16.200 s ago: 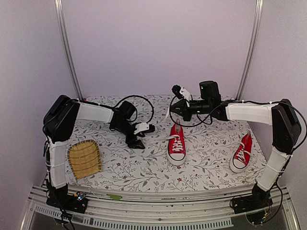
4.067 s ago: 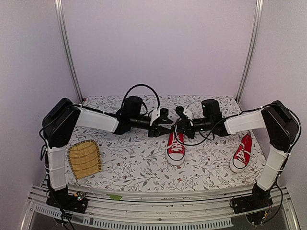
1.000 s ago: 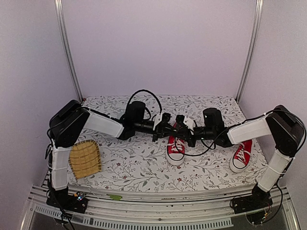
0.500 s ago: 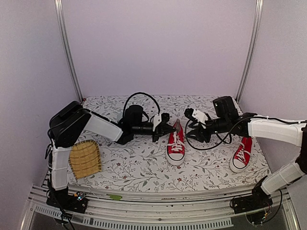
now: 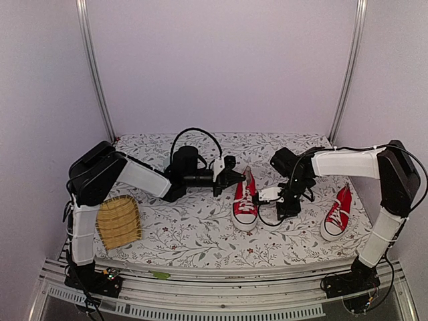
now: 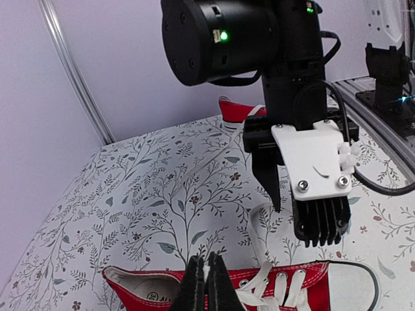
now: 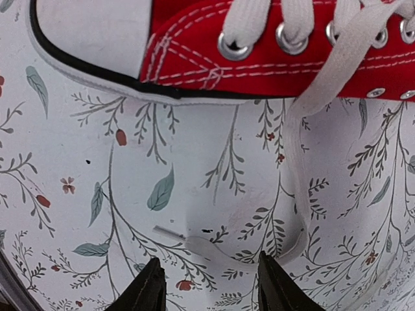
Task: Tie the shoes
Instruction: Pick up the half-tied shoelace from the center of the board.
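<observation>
One red shoe [image 5: 246,202] lies mid-table with its white toe toward me, and the other shoe [image 5: 336,214] lies to the right. At the middle shoe's heel my left gripper [image 5: 235,178] is level and shut; in the left wrist view its tips [image 6: 207,267] pinch a sliver of white lace above the shoe's opening [image 6: 139,283]. My right gripper [image 5: 283,211] points down at the table beside that shoe's right side, open. In the right wrist view a loose lace end [image 7: 217,251] lies flat between the spread fingers [image 7: 149,288], below the shoe [image 7: 259,58].
A woven straw mat [image 5: 118,222] sits at the front left. A metal rail [image 5: 221,281] runs along the near edge, and purple walls enclose the floral tablecloth [image 5: 187,234]. The right gripper [image 6: 297,225] hangs close in front of the left wrist camera.
My right gripper has opened and let go of the lace, swung right, then come down point-first beside the middle shoe. The left gripper has closed by the heel.
</observation>
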{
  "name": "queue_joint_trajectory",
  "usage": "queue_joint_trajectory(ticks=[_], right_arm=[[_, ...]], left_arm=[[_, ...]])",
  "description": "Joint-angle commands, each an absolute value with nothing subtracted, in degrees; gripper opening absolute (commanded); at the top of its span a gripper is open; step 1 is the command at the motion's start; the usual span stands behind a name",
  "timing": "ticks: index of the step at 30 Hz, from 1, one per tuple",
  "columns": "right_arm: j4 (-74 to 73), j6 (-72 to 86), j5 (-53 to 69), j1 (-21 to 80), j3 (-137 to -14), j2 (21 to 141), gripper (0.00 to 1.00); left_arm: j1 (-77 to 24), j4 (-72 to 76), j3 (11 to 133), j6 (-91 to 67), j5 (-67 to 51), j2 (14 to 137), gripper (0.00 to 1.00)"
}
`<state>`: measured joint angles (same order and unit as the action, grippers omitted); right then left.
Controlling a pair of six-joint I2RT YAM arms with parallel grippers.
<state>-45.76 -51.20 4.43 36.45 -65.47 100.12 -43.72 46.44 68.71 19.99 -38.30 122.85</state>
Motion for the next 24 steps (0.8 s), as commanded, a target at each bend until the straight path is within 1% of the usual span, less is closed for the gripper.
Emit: queue_joint_trajectory(ticks=[1, 6, 9, 10, 11, 13, 14, 15, 18, 20, 24], right_arm=[[-49.83, -55.21, 1.49, 36.67, -67.90, 103.95, 0.50], [-47.90, -56.00, 0.01, 35.98, -67.11, 106.32, 0.49], [-47.41, -56.50, 0.09, 35.90, -67.22, 108.18, 0.47], [-47.77, -56.30, 0.01, 35.86, -67.36, 108.82, 0.43], [-47.99, -56.02, 0.00, 35.86, -67.34, 109.18, 0.35], [-47.68, -55.59, 0.03, 35.89, -66.90, 108.74, 0.11], [-47.49, -55.47, 0.08, 35.86, -66.50, 108.21, 0.04], [-47.32, -55.46, 0.09, 35.86, -66.17, 107.49, 0.01], [-46.21, -54.31, 0.00, 35.86, -66.21, 104.68, 0.01], [-43.67, -52.85, 1.13, 35.42, -66.44, 100.45, 0.01], [-36.46, -47.40, 9.36, 32.20, -67.35, 92.22, 0.01]], left_arm=[[-44.46, 48.49, 68.17, 19.52, -39.16, 123.34, 0.00], [-44.48, 48.91, 67.59, 19.69, -39.25, 123.26, 0.00], [-44.56, 48.96, 67.76, 19.63, -39.46, 123.33, 0.00], [-44.54, 49.02, 67.84, 19.60, -39.46, 123.31, 0.00], [-44.52, 49.04, 67.81, 19.55, -39.42, 123.31, 0.00], [-44.53, 49.13, 67.82, 19.58, -39.40, 123.23, 0.00], [-44.55, 49.13, 67.85, 19.63, -39.46, 123.22, 0.00], [-44.51, 49.17, 67.90, 19.63, -39.54, 123.16, 0.00], [-44.51, 49.07, 67.94, 19.60, -39.49, 123.13, 0.00], [-44.60, 48.89, 67.94, 19.61, -39.26, 123.08, 0.00], [-44.76, 48.87, 67.55, 19.94, -38.57, 123.13, 0.00]])
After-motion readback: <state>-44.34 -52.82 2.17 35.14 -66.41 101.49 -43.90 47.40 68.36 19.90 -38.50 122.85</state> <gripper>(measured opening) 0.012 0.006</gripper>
